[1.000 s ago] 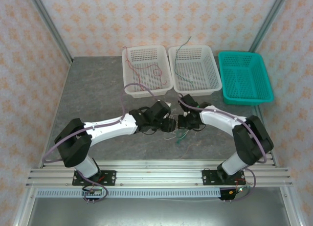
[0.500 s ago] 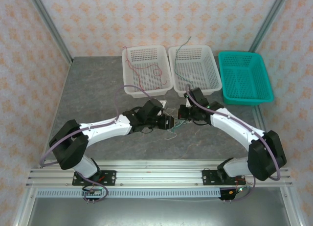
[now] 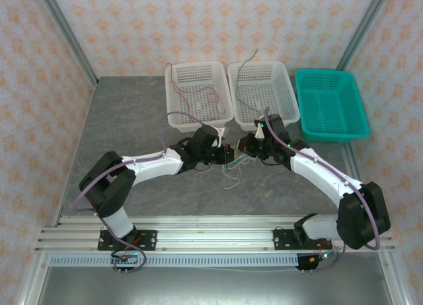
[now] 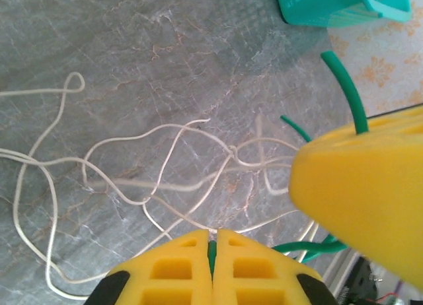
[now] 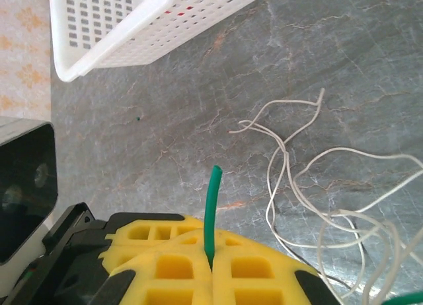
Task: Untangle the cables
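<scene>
**Limp and light: take hold near the ends**

Over the centre of the grey table (image 3: 132,120), the left gripper (image 4: 213,242) and right gripper (image 5: 211,262) are each clamped on the green cable (image 5: 213,206). It is springy and possibly still crosses the white cable (image 4: 132,186), which lies looped, thin and snag-prone on the table.

Counted three slotted baskets in a row along the far edge of the grey marbled table (image 3: 132,120) — left white basket (image 3: 198,122), middle white basket (image 3: 271,87) just beside it, then teal basket (image 3: 329,103) furthest right. Noted peach-patterned wallpaper (image 3: 198,28) behind — and aluminium rails (image 3: 211,226) across the near edge.
</scene>
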